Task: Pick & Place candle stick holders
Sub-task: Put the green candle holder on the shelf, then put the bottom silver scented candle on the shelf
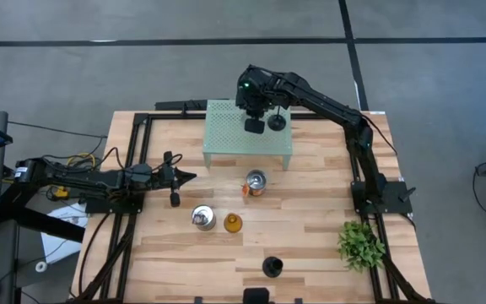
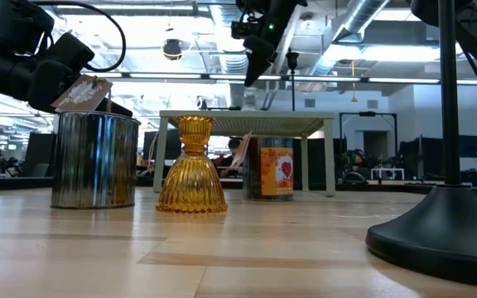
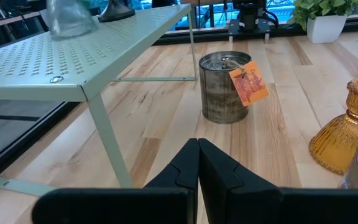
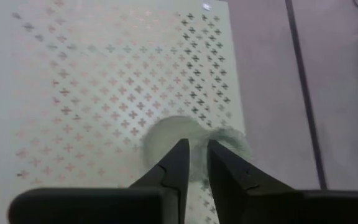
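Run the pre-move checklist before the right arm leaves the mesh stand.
1. Clear glass holder resting on mesh stand: ok.
2. Right tool released from glass: cannot tell; fingers slightly apart, straddling it.
3. Black stemmed holder standing clear beside the glass: ok.
4. Left tool shut, empty, parked off the stand: ok.
5. Next picks visible on table: orange-and-silver tin, silvery jar, amber glass holder, short black holder: ok.

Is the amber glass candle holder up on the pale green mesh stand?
No. The amber glass candle holder stands on the wooden table in front of the pale green mesh stand, beside the silvery jar.
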Robot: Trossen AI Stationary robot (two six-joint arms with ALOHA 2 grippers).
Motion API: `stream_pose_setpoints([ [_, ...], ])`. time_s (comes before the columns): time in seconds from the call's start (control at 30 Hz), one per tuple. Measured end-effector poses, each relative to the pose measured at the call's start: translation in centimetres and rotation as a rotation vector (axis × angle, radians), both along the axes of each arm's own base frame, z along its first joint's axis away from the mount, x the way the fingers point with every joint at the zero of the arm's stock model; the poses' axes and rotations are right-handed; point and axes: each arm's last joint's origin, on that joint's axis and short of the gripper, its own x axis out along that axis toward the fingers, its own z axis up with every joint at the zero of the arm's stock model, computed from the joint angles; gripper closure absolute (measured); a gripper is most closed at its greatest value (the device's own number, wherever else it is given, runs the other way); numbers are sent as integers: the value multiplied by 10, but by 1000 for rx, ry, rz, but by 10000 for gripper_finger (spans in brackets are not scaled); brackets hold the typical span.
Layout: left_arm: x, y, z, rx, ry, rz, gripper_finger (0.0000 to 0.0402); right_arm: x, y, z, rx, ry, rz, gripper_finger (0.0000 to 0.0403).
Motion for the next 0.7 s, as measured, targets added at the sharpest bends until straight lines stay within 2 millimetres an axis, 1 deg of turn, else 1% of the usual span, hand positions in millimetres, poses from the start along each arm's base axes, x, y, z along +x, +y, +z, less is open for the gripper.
stream_pose_setpoints([
  [0.43, 0, 0, 0, 0, 0, 0, 394, 2, 4, 0, 2, -2, 11, 352],
  [0.6, 0, 0, 0, 0, 0, -1, 394, 3, 17, 6, -44, 13, 29, 351],
  [0.7, 0, 0, 0, 0, 0, 0, 394, 4, 29, 14, -81, 17, 51, 351],
])
